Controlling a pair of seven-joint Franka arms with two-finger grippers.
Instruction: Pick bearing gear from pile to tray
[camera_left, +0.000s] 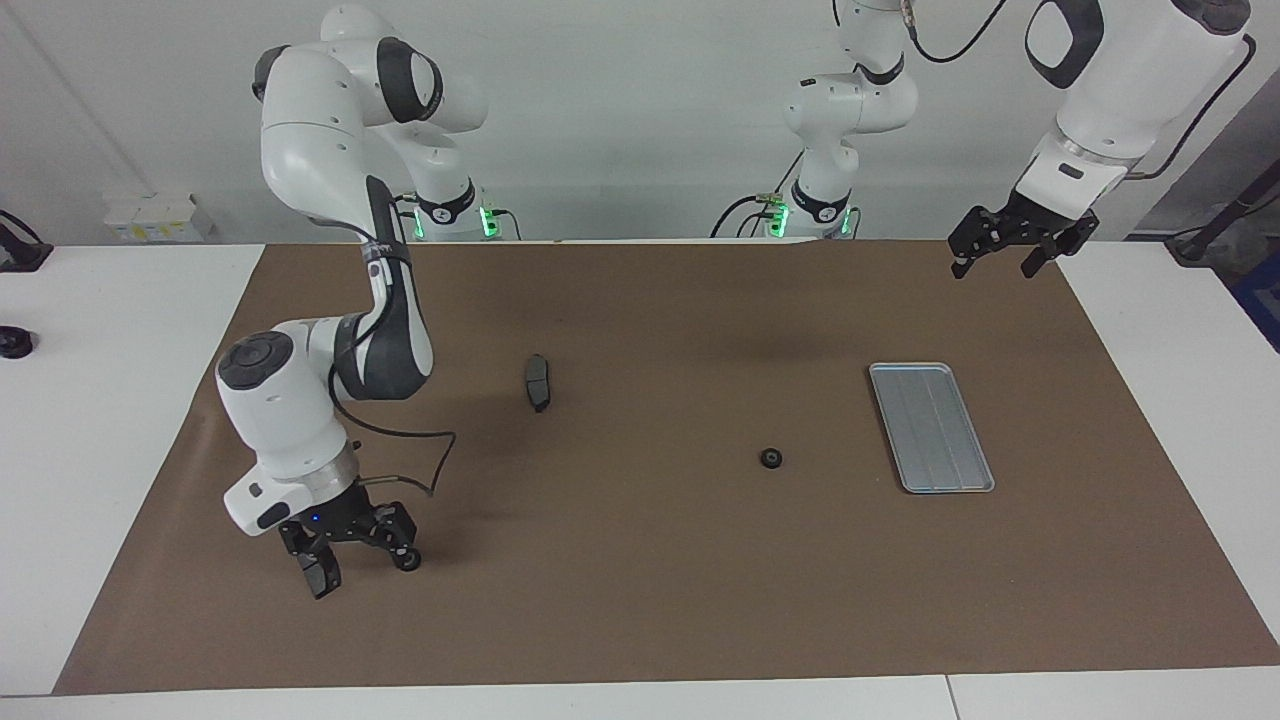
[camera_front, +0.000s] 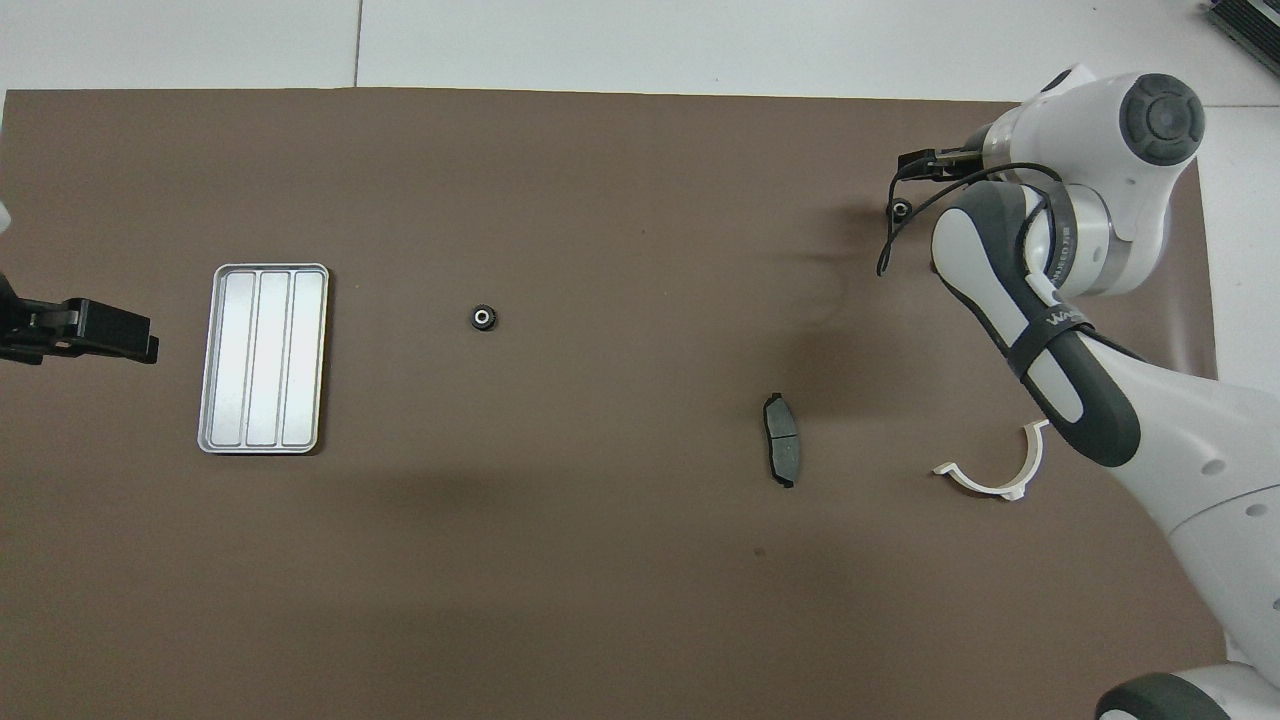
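One small black bearing gear (camera_left: 770, 458) (camera_front: 484, 317) lies alone mid-mat, beside the silver ridged tray (camera_left: 930, 425) (camera_front: 263, 358), which has nothing in it. At the right arm's end of the mat my right gripper (camera_left: 355, 550) hangs open, low over the pile. It is just beside another bearing gear (camera_left: 407, 558) (camera_front: 900, 210) and holds nothing. In the overhead view the arm's wrist partly hides this gripper. My left gripper (camera_left: 1008, 258) (camera_front: 90, 332) waits open and raised over the mat's edge, beside the tray.
A dark brake pad (camera_left: 538, 381) (camera_front: 782, 452) lies mid-mat, nearer the robots than the lone gear. Another pad (camera_left: 320, 580) shows partly under the right gripper. A white curved bracket (camera_front: 995, 470) lies near the right arm's forearm.
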